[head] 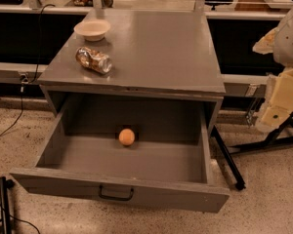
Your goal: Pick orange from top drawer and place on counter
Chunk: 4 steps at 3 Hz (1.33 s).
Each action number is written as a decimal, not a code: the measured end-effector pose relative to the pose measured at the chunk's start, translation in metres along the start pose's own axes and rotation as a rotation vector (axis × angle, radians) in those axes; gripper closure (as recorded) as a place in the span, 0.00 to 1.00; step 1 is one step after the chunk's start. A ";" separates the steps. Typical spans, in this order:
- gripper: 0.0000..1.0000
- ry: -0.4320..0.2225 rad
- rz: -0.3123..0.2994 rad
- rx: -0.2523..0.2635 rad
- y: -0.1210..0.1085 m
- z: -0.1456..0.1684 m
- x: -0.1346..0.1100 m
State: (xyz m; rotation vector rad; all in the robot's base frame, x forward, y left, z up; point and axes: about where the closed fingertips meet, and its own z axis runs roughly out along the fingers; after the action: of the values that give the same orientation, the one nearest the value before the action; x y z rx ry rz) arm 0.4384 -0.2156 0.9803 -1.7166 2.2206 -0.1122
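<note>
Camera view: pincer at right edge, apart from orange.

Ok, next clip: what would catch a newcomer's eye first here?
The orange stands out, lying alone toward the back of the pulled-out top drawer. On the counter above, a crushed can lies on its side near the left front, with a pale bowl behind it. The gripper hangs at the right edge, well right of the drawer, touching nothing.

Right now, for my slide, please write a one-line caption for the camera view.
An orange in the open top drawer, bowl and crushed can on the counter, gripper at the right edge.
</note>
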 end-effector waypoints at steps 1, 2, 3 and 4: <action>0.00 0.000 0.000 0.000 0.000 0.000 0.000; 0.00 -0.075 -0.015 0.043 -0.010 0.007 -0.025; 0.00 -0.200 -0.035 0.082 -0.001 0.022 -0.078; 0.00 -0.222 -0.062 0.075 0.010 0.052 -0.099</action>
State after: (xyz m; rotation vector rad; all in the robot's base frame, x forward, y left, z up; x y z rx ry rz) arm 0.4671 -0.1114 0.9493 -1.6703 1.9804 -0.0183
